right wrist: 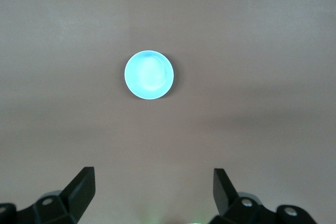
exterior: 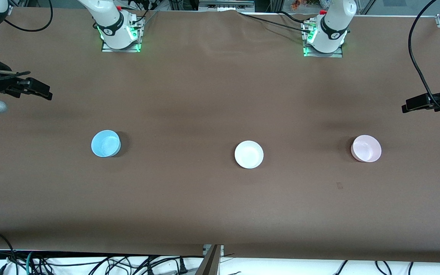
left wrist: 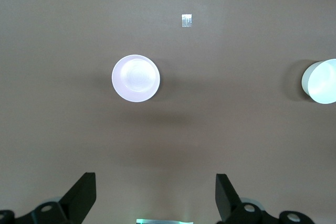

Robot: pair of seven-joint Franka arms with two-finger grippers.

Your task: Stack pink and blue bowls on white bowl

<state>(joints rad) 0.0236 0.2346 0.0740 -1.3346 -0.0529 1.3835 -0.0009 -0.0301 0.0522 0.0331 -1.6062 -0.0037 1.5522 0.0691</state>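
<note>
Three bowls sit in a row across the brown table (exterior: 204, 95). The white bowl (exterior: 249, 154) is in the middle. The blue bowl (exterior: 105, 143) is toward the right arm's end and the pink bowl (exterior: 366, 148) toward the left arm's end. My right gripper (exterior: 46, 93) hangs high over the right arm's end of the table, open and empty (right wrist: 153, 170), looking down on the blue bowl (right wrist: 149, 74). My left gripper (exterior: 405, 108) hangs high over the other end, open and empty (left wrist: 155, 176), with the pink bowl (left wrist: 135, 77) and the white bowl's edge (left wrist: 320, 81) below.
A small square mark (exterior: 339, 185) lies on the table nearer the front camera than the pink bowl, also seen as a small tape square (left wrist: 186, 20). Cables hang along the table's front edge (exterior: 90, 263) and loop down by the left arm's end (exterior: 414, 57).
</note>
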